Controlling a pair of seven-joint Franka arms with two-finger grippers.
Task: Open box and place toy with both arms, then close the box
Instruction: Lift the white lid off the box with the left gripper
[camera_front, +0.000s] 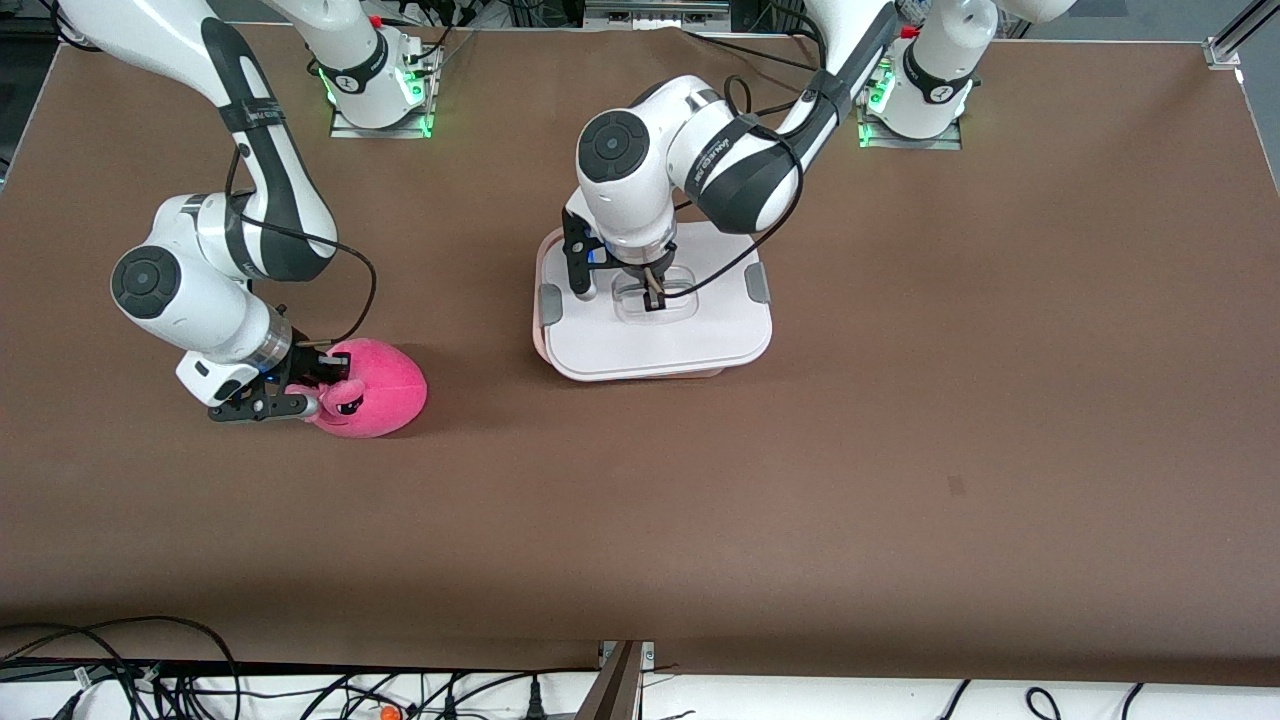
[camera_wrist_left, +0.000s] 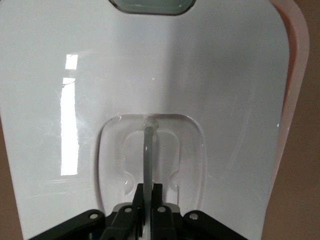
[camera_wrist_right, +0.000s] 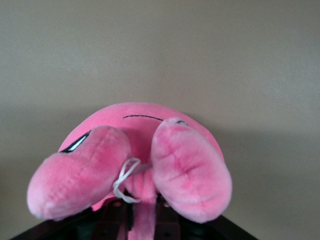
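Note:
The box (camera_front: 655, 345) stands mid-table, a pale pink tub under a white lid (camera_wrist_left: 200, 75) with grey side clips. My left gripper (camera_front: 652, 296) is over the lid's middle, shut on the clear handle (camera_wrist_left: 149, 150) in the recess. The toy (camera_front: 372, 388), a hot-pink plush blob, lies on the table toward the right arm's end. My right gripper (camera_front: 312, 385) is at its side, closing on a fold of plush between the two ears. The right wrist view shows the toy (camera_wrist_right: 150, 135) with its ears and a white string close to the jaws.
The brown table (camera_front: 900, 450) stretches around both things. Cables lie along the edge nearest the front camera. The arm bases stand at the table's back edge.

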